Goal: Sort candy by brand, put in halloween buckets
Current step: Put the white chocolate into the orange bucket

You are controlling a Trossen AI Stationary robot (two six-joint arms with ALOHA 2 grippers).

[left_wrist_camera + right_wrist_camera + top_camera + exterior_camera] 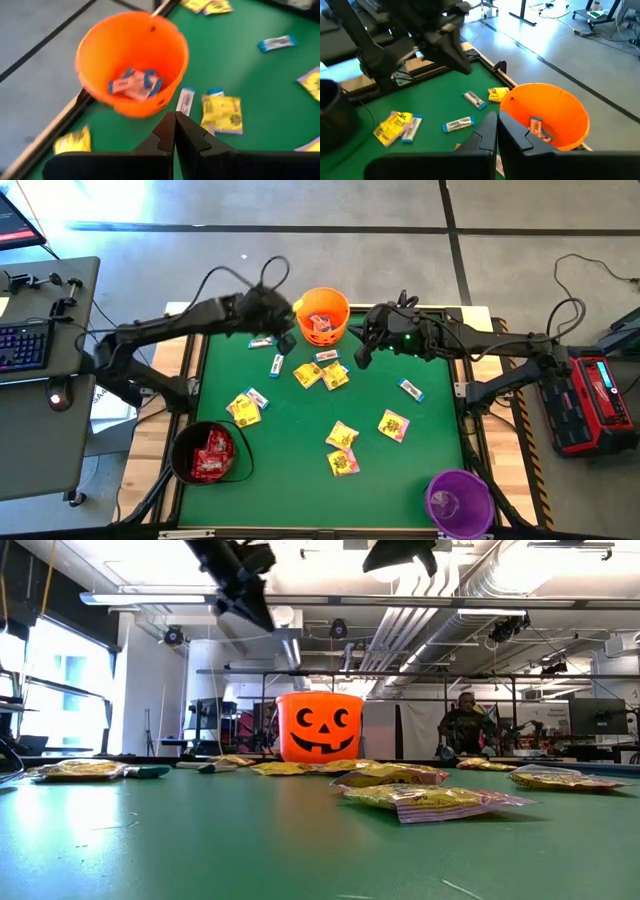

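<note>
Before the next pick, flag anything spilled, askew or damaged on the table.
Nothing stands out. The orange bucket, black bucket and purple bucket stand upright, and the unsorted candy lies flat on the green mat, waiting to be sorted.

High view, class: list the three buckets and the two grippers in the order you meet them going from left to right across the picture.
Black bucket → left gripper → orange bucket → right gripper → purple bucket.
</note>
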